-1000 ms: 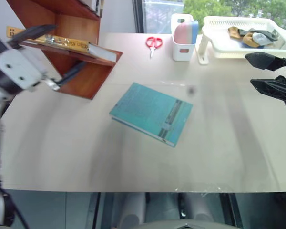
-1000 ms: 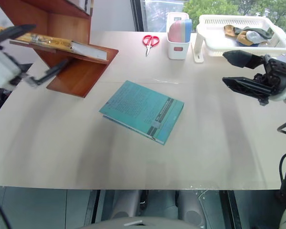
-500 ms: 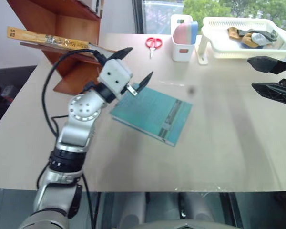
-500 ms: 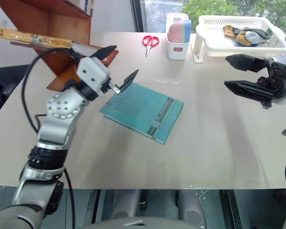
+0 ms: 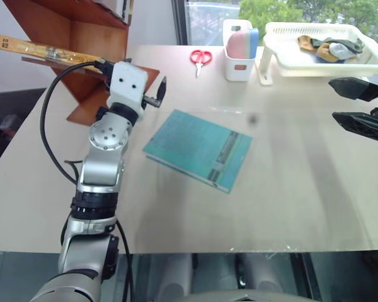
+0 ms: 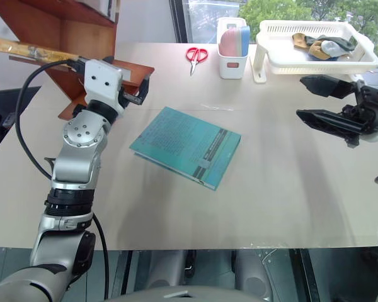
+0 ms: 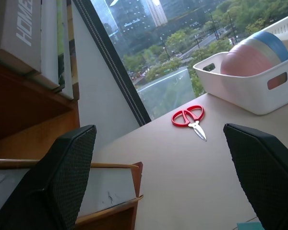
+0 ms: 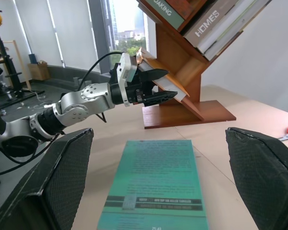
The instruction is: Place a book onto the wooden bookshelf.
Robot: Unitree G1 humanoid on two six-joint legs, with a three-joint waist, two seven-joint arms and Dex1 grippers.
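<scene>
The yellow-orange book (image 5: pixel 47 50) lies flat on a lower board of the reddish-brown wooden bookshelf (image 5: pixel 82 25) at the table's back left, its end sticking out past the board. My left gripper (image 8: pixel 172 83) is open and holds nothing. It hovers just in front of the shelf's foot, pointing toward the table's back, with one finger (image 5: pixel 162 89) beside the board's corner. In the left wrist view the book's white page edge (image 7: pixel 105 184) shows beside the left finger (image 7: pixel 62 172). My right gripper (image 5: pixel 332 98) hangs open and empty over the table's right edge.
A teal-blue book (image 5: pixel 198 148) lies flat mid-table, just right of my left arm. Red scissors (image 5: pixel 200 58), a white bin (image 5: pixel 239 60) and a white tray (image 5: pixel 283 66) of small items stand along the back. More books lean on the upper shelves (image 8: pixel 216 21).
My left arm swung in from the far left over the table, passed the teal book's corner and turned to point toward the back. The yellow book and right gripper stayed put.
</scene>
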